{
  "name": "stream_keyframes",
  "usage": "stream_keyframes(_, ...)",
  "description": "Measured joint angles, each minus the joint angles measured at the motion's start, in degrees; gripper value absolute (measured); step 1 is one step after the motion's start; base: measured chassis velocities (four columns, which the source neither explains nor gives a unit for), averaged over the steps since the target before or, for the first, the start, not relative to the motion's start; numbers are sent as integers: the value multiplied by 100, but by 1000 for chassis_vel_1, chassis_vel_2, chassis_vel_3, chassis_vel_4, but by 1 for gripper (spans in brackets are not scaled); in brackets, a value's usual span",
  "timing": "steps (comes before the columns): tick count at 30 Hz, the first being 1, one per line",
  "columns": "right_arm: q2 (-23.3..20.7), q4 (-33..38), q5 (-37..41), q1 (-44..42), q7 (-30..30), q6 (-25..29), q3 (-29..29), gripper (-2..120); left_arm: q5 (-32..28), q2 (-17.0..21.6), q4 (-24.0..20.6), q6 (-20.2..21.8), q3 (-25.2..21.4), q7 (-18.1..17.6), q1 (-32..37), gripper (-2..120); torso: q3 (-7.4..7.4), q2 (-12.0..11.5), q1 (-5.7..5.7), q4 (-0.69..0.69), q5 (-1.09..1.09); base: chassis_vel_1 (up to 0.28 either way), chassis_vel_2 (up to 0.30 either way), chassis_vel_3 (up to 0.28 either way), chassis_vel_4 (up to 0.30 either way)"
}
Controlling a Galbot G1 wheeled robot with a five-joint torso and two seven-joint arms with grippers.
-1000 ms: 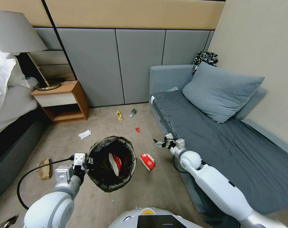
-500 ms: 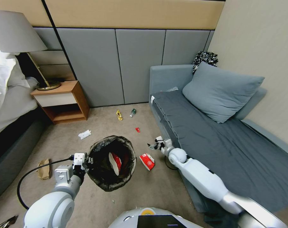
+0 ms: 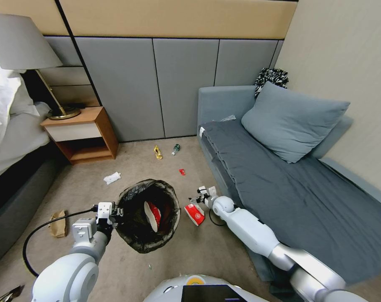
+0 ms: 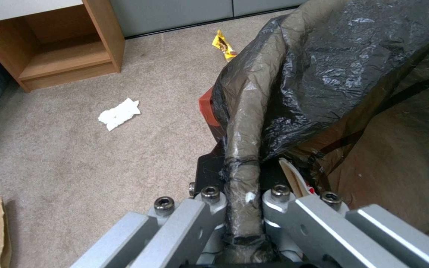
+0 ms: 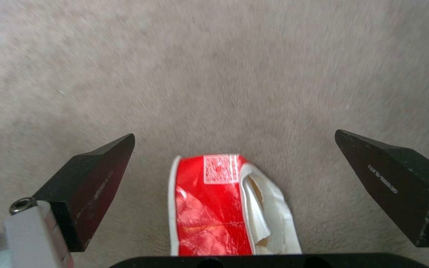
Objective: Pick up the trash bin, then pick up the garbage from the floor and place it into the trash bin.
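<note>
bin pickup looks done: left gripper [image 3: 115,213] is clamped on the bag-covered rim of the trash bin [image 3: 147,216], holding it by its left edge well above the carpet [image 3: 207,247]; in the left wrist view the fingers [image 4: 209,214] pinch the rolled black liner [image 4: 304,78] btwn them.

in the bin so far: one red-and-white flattened carton [image 3: 152,215], standing on edge inside.

right gripper [image 3: 197,197] is low over the floor, jaws spread wide, w/ a second red-and-white carton [image 3: 194,214] right under it, just right of the bin. right wrist view has that carton [image 5: 224,208] lying btwn the two black fingertips [image 5: 95,178], not touched yet, so i'd judge this as the approach for grab no. 2.

left on the floor, as far as i can see:
- white tissue [image 3: 112,178], past the bin, near the nightstand [image 3: 83,134]
- yellow wrapper [image 3: 157,152] and small bottle [image 3: 176,149] by the wall
- small red scrap [image 3: 182,172] near the sofa [image 3: 283,184]
- brown paper bag scrap [image 3: 58,223] left of the left arm
- a tiny speck [image 3: 149,266] by the robot base, can't tell what

roughly 1 item in, 6 or so to go; early in the task.
</note>
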Motion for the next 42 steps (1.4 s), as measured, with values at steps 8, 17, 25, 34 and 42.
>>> stream_keyframes(8,323,-855,-341,115,-155,202,-14,100,-1,27,0,-3,-19,-4,5,1,0,0,0,0,0,0,0,0,0)
stream_keyframes(17,512,-1446,-634,144,-257,351,69,100,-1,25,0,-7,-22,-5,6,1,0,0,0,0,1,0,0,0,0)
stream_keyframes(25,520,-1488,-687,71,-265,354,90,100,-1,33,0,-12,-11,-4,-9,1,-1,0,0,0,1,0,0,0,0)
stream_keyframes(34,521,-1500,-774,-43,-277,384,122,100,-1,46,0,-16,-7,-3,-10,1,0,0,0,0,1,0,0,0,0)
stream_keyframes(42,493,-1387,-822,-113,-319,419,147,73,2,47,0,-17,-2,-3,-9,1,-1,0,0,0,1,0,0,0,0)
